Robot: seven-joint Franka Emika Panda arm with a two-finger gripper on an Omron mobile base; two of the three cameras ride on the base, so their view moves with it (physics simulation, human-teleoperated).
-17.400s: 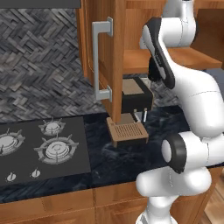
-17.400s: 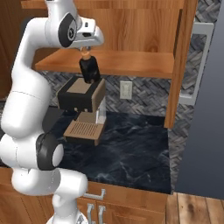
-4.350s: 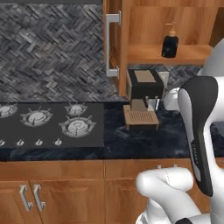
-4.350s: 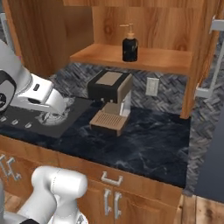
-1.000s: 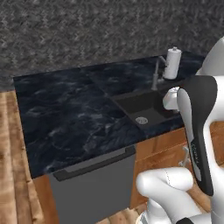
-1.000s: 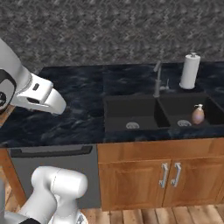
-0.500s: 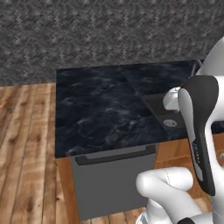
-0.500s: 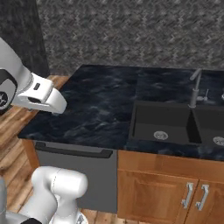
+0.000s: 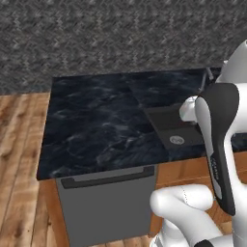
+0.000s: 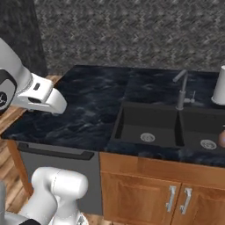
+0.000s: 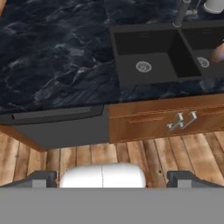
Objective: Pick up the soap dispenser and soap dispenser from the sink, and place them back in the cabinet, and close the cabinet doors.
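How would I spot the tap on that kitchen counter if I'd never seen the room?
Find the dark marbled countertop, then the black double-basin sink sunk into it. The grey gooseneck faucet rises at the back, behind the divider between the two basins. Unlike the white paper-towel roll nearby, it is thin, grey and curved.

Dark marble counter (image 9: 96, 125), wood floor (image 9: 19, 144)

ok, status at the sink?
Pincer open, nothing held, back from the counter. Peach soap dispenser in the right basin of the sink. Faucet stands behind the basins; nothing between pincer and sink.
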